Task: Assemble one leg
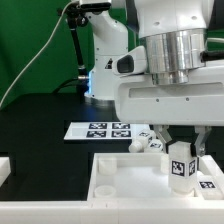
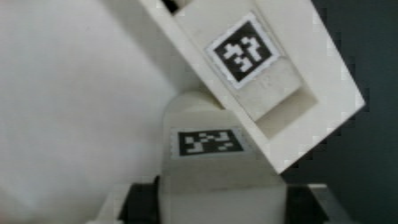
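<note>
Within the hand point(image 1: 181, 157), the leg point(image 1: 180, 168) stands upright, apparently gripped.

The arm point(image 1: 103, 45) rises from its base at about eleven o'clock in the exterior view and reaches forward. Its silver wrist flange point(image 1: 180, 50) and wide white hand body point(image 1: 165, 100) fill the frame toward two o'clock. The tool point(image 1: 182, 160) points straight down toward six o'clock, its two dark fingers point(image 1: 199, 148) drawn in against either side of the leg point(image 1: 180, 170), which stands upright between them.
</note>
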`<state>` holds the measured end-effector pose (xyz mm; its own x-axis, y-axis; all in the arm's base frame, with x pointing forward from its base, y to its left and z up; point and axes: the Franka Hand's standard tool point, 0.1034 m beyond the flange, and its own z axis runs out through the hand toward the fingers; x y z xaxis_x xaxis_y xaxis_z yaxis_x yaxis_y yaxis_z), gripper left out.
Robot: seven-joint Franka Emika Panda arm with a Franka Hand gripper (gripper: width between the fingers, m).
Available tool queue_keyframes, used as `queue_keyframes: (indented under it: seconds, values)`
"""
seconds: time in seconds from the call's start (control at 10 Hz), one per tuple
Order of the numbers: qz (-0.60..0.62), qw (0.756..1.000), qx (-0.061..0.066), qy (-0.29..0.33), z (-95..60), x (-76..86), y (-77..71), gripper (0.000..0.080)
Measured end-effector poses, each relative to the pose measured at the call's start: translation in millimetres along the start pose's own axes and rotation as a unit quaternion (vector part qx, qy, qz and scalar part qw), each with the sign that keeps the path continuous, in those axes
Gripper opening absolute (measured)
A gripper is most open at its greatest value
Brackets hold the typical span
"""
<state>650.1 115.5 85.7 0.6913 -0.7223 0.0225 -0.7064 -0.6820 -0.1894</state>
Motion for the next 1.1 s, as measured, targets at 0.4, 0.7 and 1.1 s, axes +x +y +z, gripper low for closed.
queue_keyframes:
  seconds: [0.4,0.7,1.1]
  values:
    - [0.129,0.992,0.003,-0.007,0.1,-0.8,-0.5,0.0285]
    - [0.085,0.996,0.004,-0.009,0.1,-0.5,-0.4,0.0522]
    - [-0.078,0.997,0.005,-0.006,-0.2,1.0,0.0,0.0648]
